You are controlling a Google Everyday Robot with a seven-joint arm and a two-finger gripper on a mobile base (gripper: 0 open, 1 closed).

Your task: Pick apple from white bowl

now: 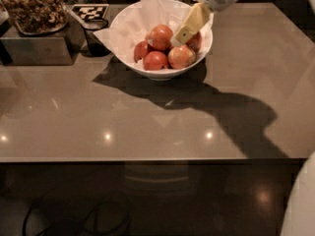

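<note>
Camera view: claw [179,38] above the white bowl [127,58].
Reaching in from the upper right, pale yellow tip above the apples [156,60] at the right of the pile. Touching one or just clear of it, cannot tell; clenched or released, cannot tell either. About five red apples heaped on white paper [129,26], its pointed corners sticking out past the rim. Bowl set on the grey counter [147,122] toward the far edge. Small dark cup [96,33] just left of the bowl. Behind it a checkered marker [91,11], and a tray [29,50] of brown snacks at far left.
</note>
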